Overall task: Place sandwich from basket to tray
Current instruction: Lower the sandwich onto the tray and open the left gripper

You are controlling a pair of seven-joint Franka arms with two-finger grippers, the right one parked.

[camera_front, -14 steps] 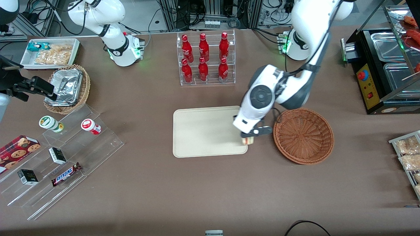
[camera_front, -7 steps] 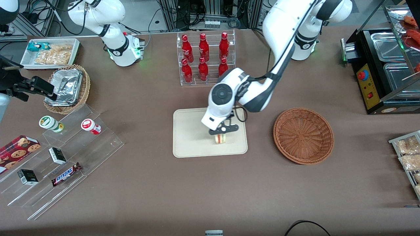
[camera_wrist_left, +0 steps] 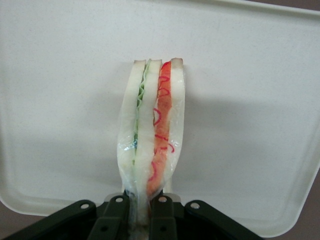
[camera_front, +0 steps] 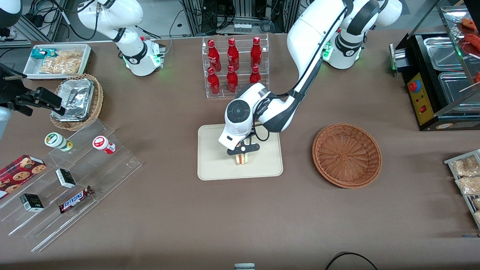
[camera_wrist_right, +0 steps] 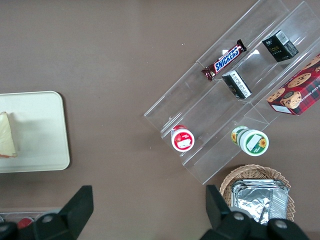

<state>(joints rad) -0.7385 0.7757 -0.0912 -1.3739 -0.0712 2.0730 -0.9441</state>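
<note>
My left arm's gripper (camera_front: 242, 153) is shut on the sandwich (camera_front: 242, 159), a pale wedge with green and red-orange layers, and holds it edge-up over the beige tray (camera_front: 213, 165), about at the tray's middle. In the left wrist view the black fingers (camera_wrist_left: 116, 216) pinch the wrapped sandwich (camera_wrist_left: 152, 137) at its base, with the tray (camera_wrist_left: 250, 100) under it. Whether the sandwich touches the tray I cannot tell. The reddish-brown wicker basket (camera_front: 347, 154) stands empty beside the tray, toward the working arm's end. The sandwich also shows in the right wrist view (camera_wrist_right: 7, 135) on the tray (camera_wrist_right: 40, 130).
An acrylic rack of red bottles (camera_front: 234, 67) stands farther from the front camera than the tray. A clear stepped display (camera_front: 71, 183) with snacks, a tan basket with a foil container (camera_front: 77, 101) and a white tray of packets (camera_front: 58, 60) lie toward the parked arm's end.
The gripper has carried the sandwich from the tray's corner beside the basket across to the tray's middle, away from the basket, and it sits lower over the tray now.
</note>
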